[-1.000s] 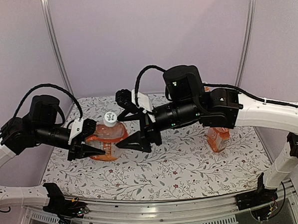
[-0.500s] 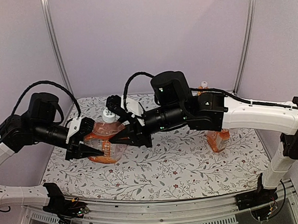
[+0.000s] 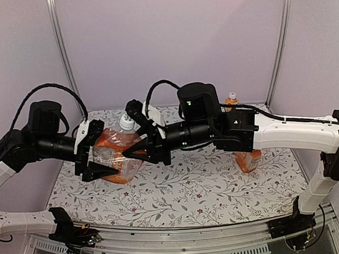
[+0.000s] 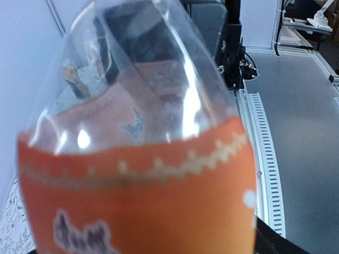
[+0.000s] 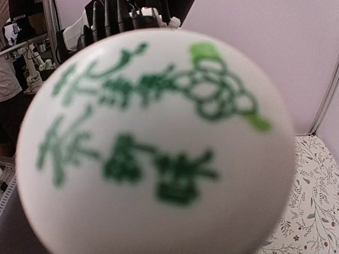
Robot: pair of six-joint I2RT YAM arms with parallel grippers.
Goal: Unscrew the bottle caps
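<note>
Clearly, the left gripper (image 3: 94, 153) stood open, its fingers flanking the squat clear plastic bottle with an orange label (image 3: 119, 158) left of centre in the top view. Its small round white screw cap (image 3: 126, 122) sat at the right gripper (image 3: 131, 130); whether those jaws clamped it could not be told.

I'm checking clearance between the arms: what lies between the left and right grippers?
The squat orange bottle: the left gripper flanks its body, the right gripper sits at its white cap. The top external view shows it.
</note>
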